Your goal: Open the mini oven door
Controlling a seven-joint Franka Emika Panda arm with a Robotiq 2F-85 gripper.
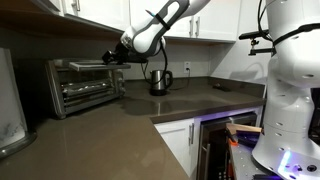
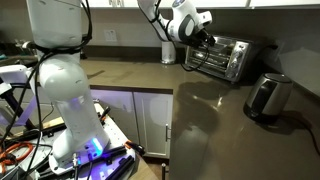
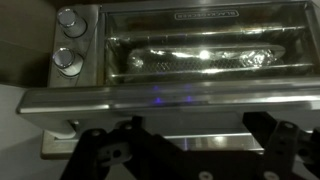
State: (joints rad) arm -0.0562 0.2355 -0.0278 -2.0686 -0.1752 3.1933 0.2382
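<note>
The mini oven [image 1: 85,85] is a silver box at the back of the dark counter, and it also shows in an exterior view [image 2: 222,55]. In the wrist view its knobs [image 3: 68,40] are at the left. The mini oven door [image 3: 200,50] is a glass panel that looks shut, with wire racks behind it. The bar handle [image 3: 170,97] runs across the wrist view. My gripper [image 3: 195,125] is open, with its two dark fingers spread wide right at the handle and holding nothing. In both exterior views the gripper [image 1: 115,57] [image 2: 203,38] is at the oven's top front edge.
A steel electric kettle [image 1: 158,80] stands on the counter beside the oven, and it also shows in an exterior view [image 2: 267,95]. White wall cupboards [image 1: 205,20] hang above. A white robot base [image 2: 73,149] stands by the counter. A dark under-counter appliance [image 1: 215,150] is below.
</note>
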